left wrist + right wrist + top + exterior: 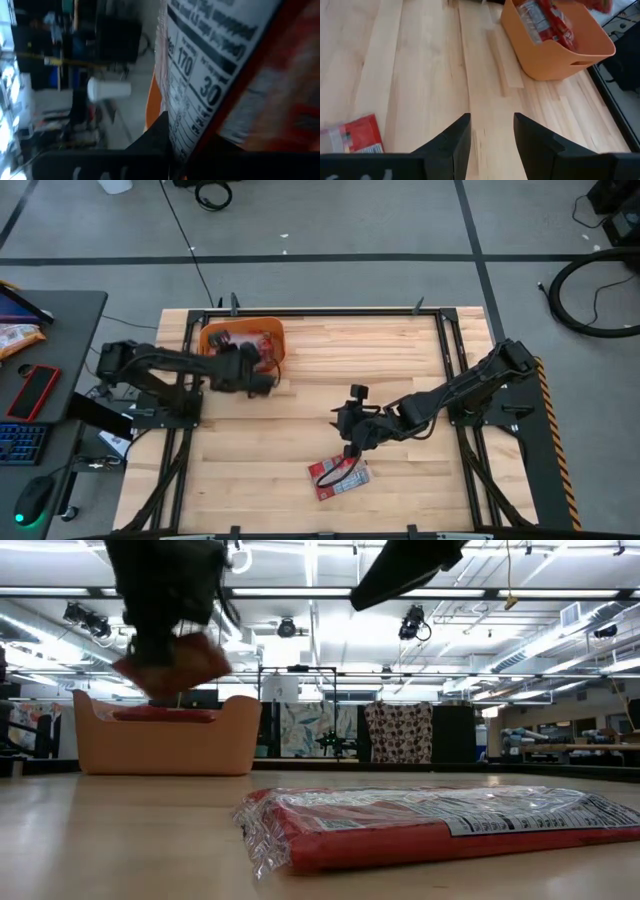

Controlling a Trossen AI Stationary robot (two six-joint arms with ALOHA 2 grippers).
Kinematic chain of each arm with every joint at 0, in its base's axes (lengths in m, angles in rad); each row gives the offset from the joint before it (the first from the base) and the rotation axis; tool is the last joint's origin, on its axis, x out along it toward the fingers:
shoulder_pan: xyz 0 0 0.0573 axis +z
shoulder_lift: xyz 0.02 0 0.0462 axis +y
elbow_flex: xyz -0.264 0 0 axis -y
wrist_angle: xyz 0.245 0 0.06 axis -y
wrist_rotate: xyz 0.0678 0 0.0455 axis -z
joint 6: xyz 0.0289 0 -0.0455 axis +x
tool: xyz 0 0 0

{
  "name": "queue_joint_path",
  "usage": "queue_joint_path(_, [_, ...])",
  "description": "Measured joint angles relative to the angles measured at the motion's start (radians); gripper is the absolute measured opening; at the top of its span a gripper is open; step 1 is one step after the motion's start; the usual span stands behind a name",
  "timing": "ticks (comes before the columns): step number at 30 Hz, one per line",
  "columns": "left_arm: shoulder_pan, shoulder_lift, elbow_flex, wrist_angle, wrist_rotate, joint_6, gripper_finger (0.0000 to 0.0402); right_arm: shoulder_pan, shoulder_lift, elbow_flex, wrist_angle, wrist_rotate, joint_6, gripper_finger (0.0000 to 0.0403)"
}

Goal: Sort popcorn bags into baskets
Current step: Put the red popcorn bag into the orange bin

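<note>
The left gripper [262, 370] is clamped on a red popcorn bag [215, 75], whose nutrition panel fills the left wrist view, and holds it above the orange basket [212, 337] at the table's [400, 350] far left. More red packets [545, 22] lie inside that basket. The right gripper [491, 132] hangs over the middle of the table with its fingers parted and nothing between them. Just beside it, another popcorn bag [340, 476] lies flat on the wood near the front edge.
</note>
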Motion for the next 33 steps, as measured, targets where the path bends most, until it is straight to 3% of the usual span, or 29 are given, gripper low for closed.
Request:
queue_joint_path(7, [0.246, 0.001, -0.112, 0.235, -0.004, 0.311, 0.0043, 0.001, 0.004, 0.001, 0.002, -0.017, 0.003, 0.0153])
queue_joint_path(15, [0.29, 0.001, -0.114, 0.374, 0.001, 0.515, 0.011, 0.001, 0.004, 0.001, 0.002, -0.017, 0.003, 0.0152])
queue_joint_path(20, [0.246, -0.001, -0.073, 0.321, 0.007, 0.462, 0.0152, 0.009, 0.004, 0.001, -0.015, -0.042, 0.003, 0.0152])
queue_joint_path(24, [0.158, -0.016, -0.02, 0.289, 0.079, 0.429, 0.0161, 0.008, 0.004, 0.0, -0.064, -0.11, 0.048, 0.0152])
queue_joint_path(33, [-0.108, -0.047, 0.025, 0.514, 0.49, 0.408, 0.0156, 0.059, 0.119, -0.084, 0.122, -0.429, 0.103, 0.0152])
